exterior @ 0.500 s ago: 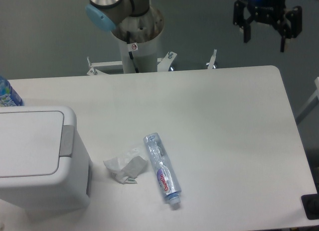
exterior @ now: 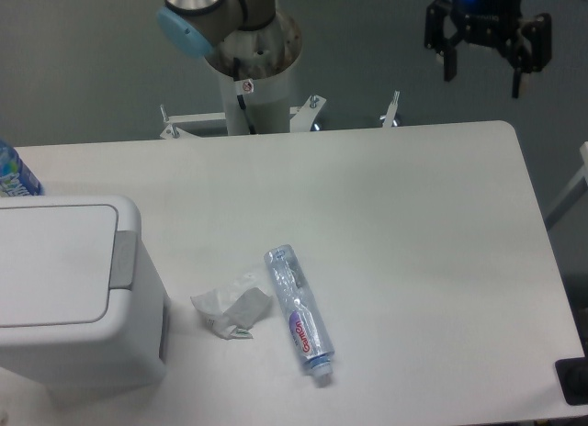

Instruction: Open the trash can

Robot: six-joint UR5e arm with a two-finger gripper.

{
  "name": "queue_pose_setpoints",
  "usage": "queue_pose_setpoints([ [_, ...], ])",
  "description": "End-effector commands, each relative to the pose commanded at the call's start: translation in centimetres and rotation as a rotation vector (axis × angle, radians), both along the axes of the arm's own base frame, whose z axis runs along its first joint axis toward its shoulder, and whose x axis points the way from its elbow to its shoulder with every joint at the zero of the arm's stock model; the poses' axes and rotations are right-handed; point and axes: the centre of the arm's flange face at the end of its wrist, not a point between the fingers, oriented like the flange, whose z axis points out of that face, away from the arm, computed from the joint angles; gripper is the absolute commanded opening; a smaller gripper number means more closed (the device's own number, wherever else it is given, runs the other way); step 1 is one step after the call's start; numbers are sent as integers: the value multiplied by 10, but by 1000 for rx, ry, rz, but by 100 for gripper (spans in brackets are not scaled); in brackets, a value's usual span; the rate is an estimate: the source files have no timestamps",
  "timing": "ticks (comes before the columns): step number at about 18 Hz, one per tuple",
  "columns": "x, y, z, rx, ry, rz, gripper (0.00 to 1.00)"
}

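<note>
The trash can [exterior: 73, 297] is a large boxy white bin at the table's front left. Its flat white lid lies down shut, with a grey push tab [exterior: 123, 259] along the lid's right edge. My gripper [exterior: 484, 75] hangs high at the top right, above the table's far right edge. Its two black fingers [exterior: 449, 63] are spread apart with nothing between them. It is far from the bin.
A clear plastic bottle [exterior: 299, 311] lies on its side on the white table [exterior: 413, 224], with crumpled paper [exterior: 232, 307] beside it. A blue-labelled bottle [exterior: 14, 173] peeks in behind the bin. The arm's base column [exterior: 250, 72] stands at the far edge.
The gripper has barely moved. Nothing on the table has moved.
</note>
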Motion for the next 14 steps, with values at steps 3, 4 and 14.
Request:
queue_pose_setpoints([
  [3, 17, 27, 0, 24, -4, 41, 100],
  [4, 24, 40, -3, 37, -15, 64, 100],
  [14, 113, 195, -27, 362, -136, 443, 100],
])
